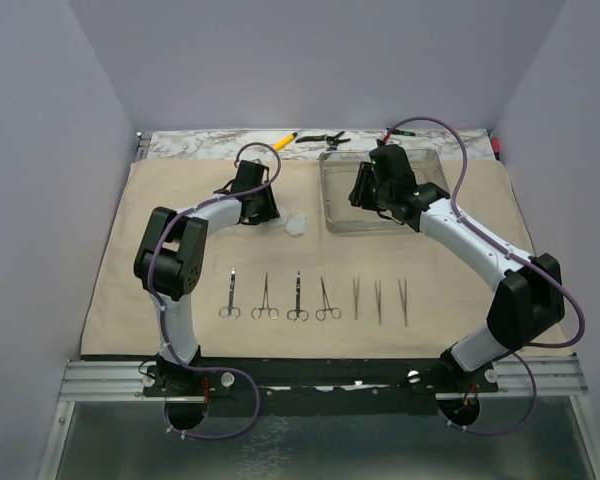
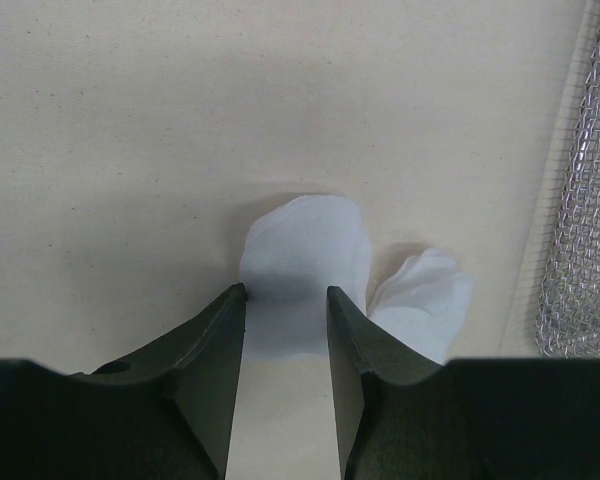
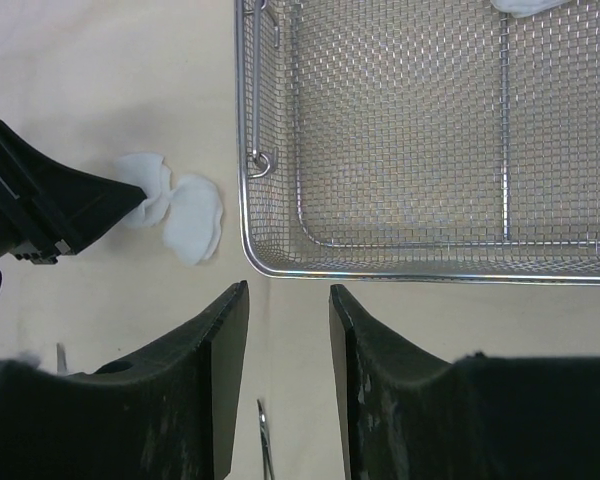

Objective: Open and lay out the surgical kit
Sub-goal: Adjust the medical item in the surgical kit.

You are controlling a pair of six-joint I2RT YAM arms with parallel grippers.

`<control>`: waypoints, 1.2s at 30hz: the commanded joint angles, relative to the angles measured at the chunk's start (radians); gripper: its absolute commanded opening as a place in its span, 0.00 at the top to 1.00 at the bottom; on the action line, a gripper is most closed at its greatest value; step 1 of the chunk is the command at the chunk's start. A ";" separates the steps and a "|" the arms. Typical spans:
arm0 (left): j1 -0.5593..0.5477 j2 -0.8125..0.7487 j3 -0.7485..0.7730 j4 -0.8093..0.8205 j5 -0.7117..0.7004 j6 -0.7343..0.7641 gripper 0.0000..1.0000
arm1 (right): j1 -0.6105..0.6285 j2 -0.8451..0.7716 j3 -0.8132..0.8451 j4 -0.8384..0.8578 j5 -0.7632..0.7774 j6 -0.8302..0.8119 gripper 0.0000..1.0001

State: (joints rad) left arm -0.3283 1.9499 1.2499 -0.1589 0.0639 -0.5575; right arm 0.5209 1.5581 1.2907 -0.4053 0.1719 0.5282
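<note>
The beige cloth wrap (image 1: 160,200) lies spread flat. On it, steel clamps (image 1: 264,298) and thin tweezers (image 1: 378,300) lie in a row. Left of the wire-mesh tray (image 1: 326,195) (image 3: 430,275) rest two white gauze balls (image 1: 296,223). My left gripper (image 1: 280,217) (image 2: 287,290) is low on the cloth, its tips parted just over one gauze ball (image 2: 305,240) (image 3: 145,190); the other ball (image 2: 425,295) (image 3: 195,218) lies just right of it. My right gripper (image 1: 363,190) (image 3: 288,290) hangs open and empty above the tray's near left corner. Another gauze ball (image 3: 525,5) lies inside the tray.
A yellow pen (image 1: 285,139), black-handled pliers (image 1: 323,138) and a red-handled tool (image 1: 400,130) lie on the marbled strip beyond the cloth. A clamp tip (image 3: 263,430) shows below my right fingers. Grey walls close in both sides.
</note>
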 commanded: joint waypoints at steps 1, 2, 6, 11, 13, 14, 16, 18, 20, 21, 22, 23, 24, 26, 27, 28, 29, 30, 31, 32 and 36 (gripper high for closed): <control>0.001 0.011 0.026 -0.004 -0.011 0.029 0.61 | -0.010 -0.004 -0.010 0.014 0.003 -0.015 0.59; 0.001 0.016 0.026 -0.006 -0.012 0.032 0.61 | -0.009 -0.001 -0.010 0.015 -0.002 -0.015 0.59; 0.000 0.032 0.030 -0.018 0.000 0.035 0.61 | -0.011 0.003 -0.007 0.017 -0.009 -0.014 0.60; 0.000 0.003 0.027 -0.020 -0.031 0.054 0.54 | -0.013 0.005 -0.005 0.020 -0.015 -0.009 0.60; 0.000 -0.006 0.035 -0.021 -0.055 0.071 0.50 | -0.012 0.009 -0.001 0.017 -0.027 -0.006 0.60; -0.001 -0.011 0.037 -0.020 -0.056 0.076 0.49 | -0.013 0.010 -0.001 0.016 -0.030 -0.005 0.60; -0.004 -0.014 0.041 -0.020 -0.089 0.084 0.49 | -0.012 0.010 -0.002 0.016 -0.030 -0.005 0.61; -0.007 -0.008 0.044 -0.020 -0.092 0.089 0.49 | -0.012 0.011 -0.002 0.018 -0.029 -0.004 0.61; -0.011 0.004 0.047 -0.021 -0.087 0.093 0.52 | -0.012 0.013 -0.001 0.019 -0.028 -0.002 0.61; -0.013 0.011 0.046 -0.021 -0.082 0.094 0.54 | -0.013 0.015 -0.001 0.019 -0.030 -0.001 0.61; -0.012 0.017 0.047 -0.023 -0.078 0.093 0.56 | -0.013 0.016 0.001 0.020 -0.031 0.001 0.62; -0.013 0.023 0.049 -0.026 -0.071 0.093 0.59 | -0.012 0.018 0.002 0.022 -0.034 0.002 0.62; -0.014 0.029 0.049 -0.027 -0.066 0.091 0.61 | -0.012 0.020 0.003 0.022 -0.035 0.003 0.62; -0.015 0.035 0.050 -0.028 -0.044 0.090 0.65 | -0.012 0.023 0.005 0.022 -0.038 0.003 0.63; -0.016 0.039 0.052 -0.030 -0.030 0.090 0.66 | -0.012 0.024 0.005 0.022 -0.039 0.003 0.63; -0.017 0.042 0.053 -0.033 -0.018 0.090 0.68 | -0.012 0.025 0.007 0.022 -0.039 0.003 0.63; -0.018 0.046 0.055 -0.035 -0.008 0.089 0.68 | -0.012 0.026 0.007 0.022 -0.039 0.003 0.63; -0.018 0.050 0.056 -0.038 0.000 0.087 0.69 | -0.013 0.028 0.007 0.022 -0.042 0.004 0.63; -0.018 0.054 0.057 -0.041 0.004 0.086 0.70 | -0.012 0.029 0.008 0.022 -0.044 0.004 0.64; -0.018 0.057 0.057 -0.046 0.002 0.083 0.70 | -0.012 0.030 0.008 0.023 -0.047 0.005 0.64; -0.018 0.067 0.060 -0.062 -0.011 0.080 0.78 | -0.013 0.030 0.009 0.023 -0.054 0.010 0.65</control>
State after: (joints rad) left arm -0.3416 1.9823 1.2896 -0.1699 0.0334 -0.4778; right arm 0.5148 1.5730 1.2907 -0.3985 0.1390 0.5270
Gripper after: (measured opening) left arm 0.277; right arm 0.356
